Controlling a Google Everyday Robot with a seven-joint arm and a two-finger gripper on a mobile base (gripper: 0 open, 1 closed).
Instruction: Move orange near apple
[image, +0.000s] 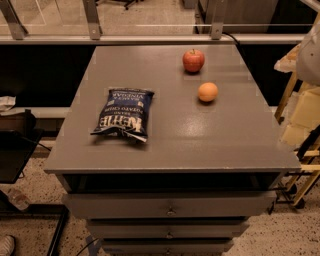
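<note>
Care is needed that the orange (207, 92) is taken squarely by the gripper (311, 50), at the upper right edge, its state impossible to tell, without the apple (193, 60) above being bumped.

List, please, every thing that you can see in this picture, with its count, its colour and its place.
apple: one, red, on the far part of the table top, right of the middle.
orange: one, orange, nearer than the apple and a little to its right, not touching it.
chip bag: one, dark blue with white print, lying flat on the left part of the top.
table: one, grey, in the centre.
drawers: three fronts, grey, under the top.
railing: one, metal, behind the table.
yellow frame: one, at the right edge.
pale shape: one, upper right edge; I cannot tell what it is.
gripper: I cannot tell whether the pale shape is it.
</note>
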